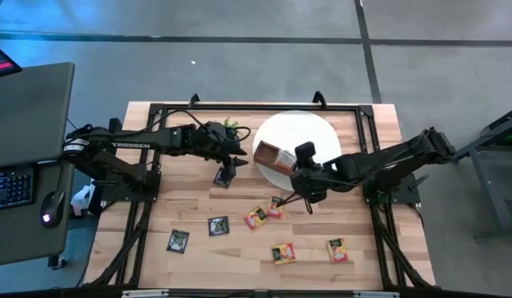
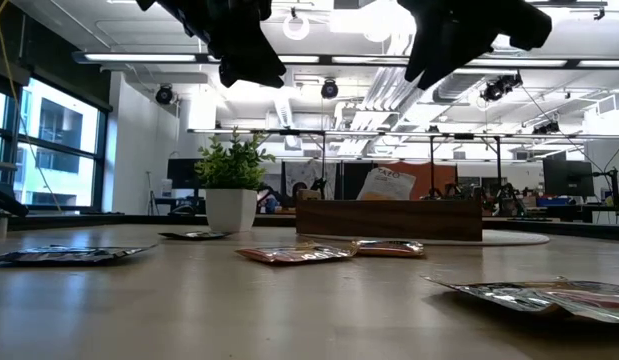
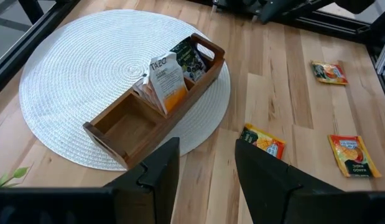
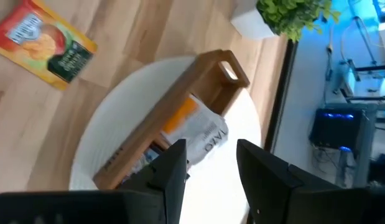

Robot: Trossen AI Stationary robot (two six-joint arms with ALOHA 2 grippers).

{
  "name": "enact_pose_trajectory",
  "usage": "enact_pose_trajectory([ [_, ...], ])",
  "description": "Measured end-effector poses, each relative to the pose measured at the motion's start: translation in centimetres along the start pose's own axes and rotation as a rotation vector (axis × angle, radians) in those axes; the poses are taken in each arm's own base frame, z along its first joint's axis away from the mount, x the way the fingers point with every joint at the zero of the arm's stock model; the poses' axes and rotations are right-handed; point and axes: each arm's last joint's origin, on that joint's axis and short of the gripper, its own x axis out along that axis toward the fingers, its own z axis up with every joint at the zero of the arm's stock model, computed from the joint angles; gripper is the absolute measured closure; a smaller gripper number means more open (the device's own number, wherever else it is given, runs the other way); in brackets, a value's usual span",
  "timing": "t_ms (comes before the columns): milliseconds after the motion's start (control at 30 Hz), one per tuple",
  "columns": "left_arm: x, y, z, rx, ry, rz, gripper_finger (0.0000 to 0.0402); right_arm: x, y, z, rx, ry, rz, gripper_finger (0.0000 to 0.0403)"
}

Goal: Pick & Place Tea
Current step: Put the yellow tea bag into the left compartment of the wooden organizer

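Pale matt wood table [image 3: 316, 112]; woven white mat [image 3: 68, 74]; smooth brown wooden tray [image 3: 117, 134]; glossy, probably foil, sachets [image 3: 351, 154].

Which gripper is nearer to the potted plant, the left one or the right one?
Left. The left gripper hovers beside the potted plant; the right gripper is farther off, past the wooden tray.
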Motion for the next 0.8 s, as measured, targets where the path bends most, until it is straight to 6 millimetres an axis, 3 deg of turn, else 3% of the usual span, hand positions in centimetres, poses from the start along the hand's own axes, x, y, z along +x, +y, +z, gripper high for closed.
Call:
enact_pose_trajectory([
  [700, 0.00, 0.00, 0.00, 0.000, 0.000, 0.000, 0.0247, 0.02, -0.04, 0.65, 0.047, -0.067, 0.028, 0.0265],
  [800, 0.00, 0.00, 0.00, 0.000, 0.000, 0.000, 0.0247, 0.01, 0.05, 0.68, 0.114, -0.074, 0.061, 0.0265],
])
